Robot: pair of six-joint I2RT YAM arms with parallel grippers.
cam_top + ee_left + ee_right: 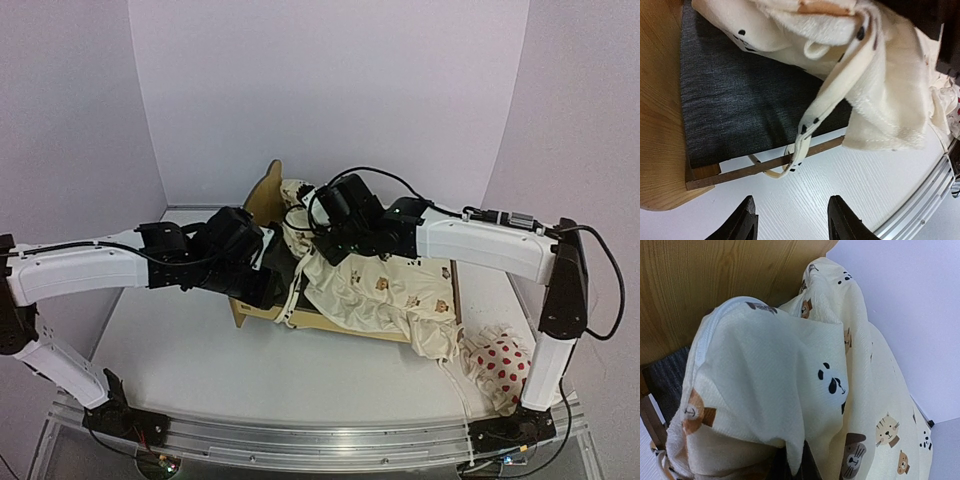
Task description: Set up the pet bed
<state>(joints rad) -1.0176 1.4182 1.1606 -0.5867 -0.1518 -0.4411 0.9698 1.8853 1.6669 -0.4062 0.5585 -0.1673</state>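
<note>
- The left hand (791, 202) is held with fingers apart and empty over the white desk (865, 175), beside the pet bed (740, 100).
- The right hand (795, 467) is clamped on the animal-print cushion (765, 390).
- The bed is set mid-desk, long axis left to right, with a scalloped end board at the left.
- The cushion is heaped in the bed.
- A red-dotted pillow (502, 362) lies on the desk at the near right.

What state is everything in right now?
Bed: upright on the table, base partly bare.
Cushion: rumpled, draped over the bed, not laid flat.
Tie: hanging loose across the side rail.
Pillow: on the table, outside the bed.
Left gripper: open, empty.
Right gripper: shut on the cushion.
</note>
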